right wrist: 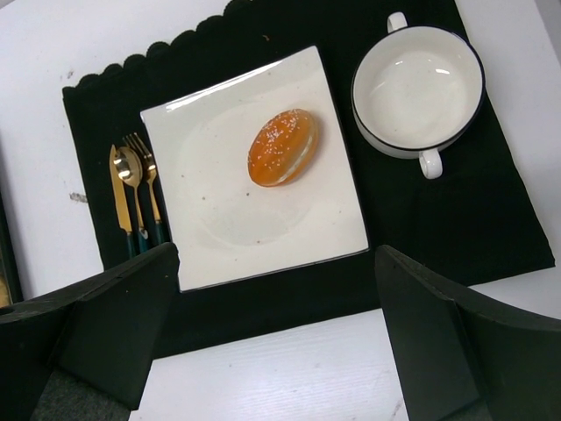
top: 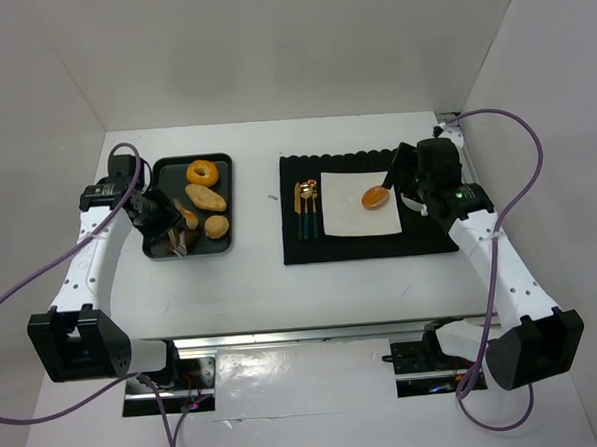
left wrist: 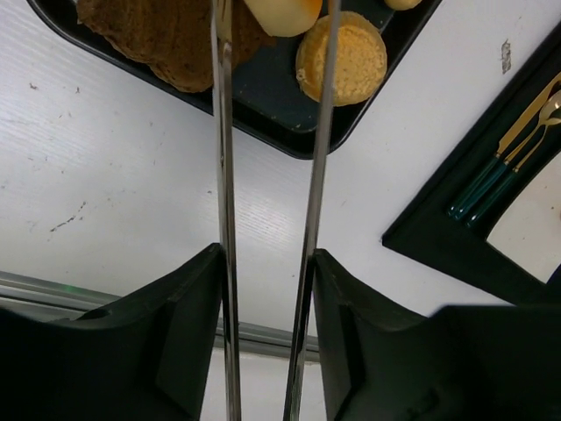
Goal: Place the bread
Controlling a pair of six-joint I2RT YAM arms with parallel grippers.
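Note:
An orange sesame bread bun lies on the white square plate, seen also from above as the bun. My right gripper hovers above the plate's right edge, open and holding nothing. My left gripper is closing on metal tongs, whose two arms run between the fingers toward the black tray. The tray holds a round bun, a flat brown bread, a pale roll and a doughnut. The tong tips pass out of the left wrist view near the pale roll.
A black placemat carries the plate, a white two-handled bowl and gold cutlery left of the plate. The tray sits at the left of the white table, walled on three sides.

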